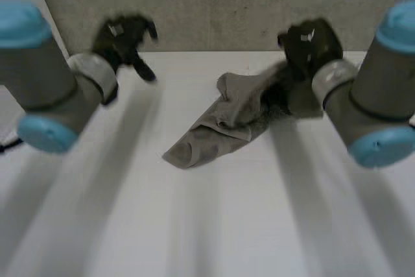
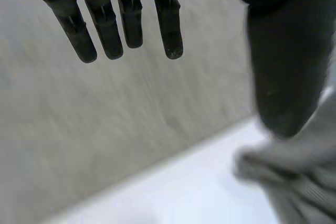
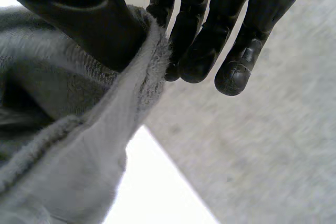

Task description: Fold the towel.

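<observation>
A grey towel (image 1: 224, 121) lies crumpled on the white table (image 1: 214, 225), in its far half. It runs slantwise from a bunched end towards the table's middle up to an end close to the far edge on the right side. Behind the far edge stands a grey wall (image 1: 220, 4).

The right hand (image 1: 310, 43) is at that far right end of the towel. In the right wrist view the right hand (image 3: 210, 30) pinches the towel (image 3: 68, 161) at its hemmed edge: the thumb presses on one face of the cloth and the curled fingers close on the other, so the edge stands up between them. From there the cloth falls away under the palm in thick folds. This end seems raised off the table, though the head view is too soft to be sure.

The left hand (image 1: 123, 36) hangs above the far left part of the table, well apart from the towel and touching nothing. In the left wrist view the left hand (image 2: 126, 19) is spread, its fingers straight and side by side with the thumb set off from them. The towel (image 2: 299, 177) lies past the thumb's tip, on the table's white top beside the wall.
</observation>
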Robot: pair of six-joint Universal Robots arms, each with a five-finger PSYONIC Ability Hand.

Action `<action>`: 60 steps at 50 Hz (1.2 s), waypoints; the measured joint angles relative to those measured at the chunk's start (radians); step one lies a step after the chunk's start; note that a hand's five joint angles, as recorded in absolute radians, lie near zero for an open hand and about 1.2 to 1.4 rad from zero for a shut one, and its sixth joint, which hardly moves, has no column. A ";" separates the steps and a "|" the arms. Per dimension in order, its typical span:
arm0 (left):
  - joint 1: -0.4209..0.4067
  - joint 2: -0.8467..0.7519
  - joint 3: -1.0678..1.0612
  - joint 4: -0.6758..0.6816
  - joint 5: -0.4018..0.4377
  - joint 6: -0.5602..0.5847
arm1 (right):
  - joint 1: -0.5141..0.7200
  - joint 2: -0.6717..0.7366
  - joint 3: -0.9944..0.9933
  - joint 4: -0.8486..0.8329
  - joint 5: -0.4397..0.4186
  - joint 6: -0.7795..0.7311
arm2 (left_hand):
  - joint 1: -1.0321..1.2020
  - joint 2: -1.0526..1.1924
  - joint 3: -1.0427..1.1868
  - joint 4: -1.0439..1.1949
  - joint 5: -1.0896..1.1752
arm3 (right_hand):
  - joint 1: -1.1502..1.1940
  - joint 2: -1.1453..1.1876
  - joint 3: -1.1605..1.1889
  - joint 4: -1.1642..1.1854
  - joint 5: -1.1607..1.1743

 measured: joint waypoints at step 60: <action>-0.277 -0.772 0.756 -0.025 -0.047 -0.033 | -0.140 -0.060 0.292 -0.243 0.128 0.106 | 0.120 0.104 0.095 0.096 0.154 | 0.000 0.000 0.000 0.000 0.000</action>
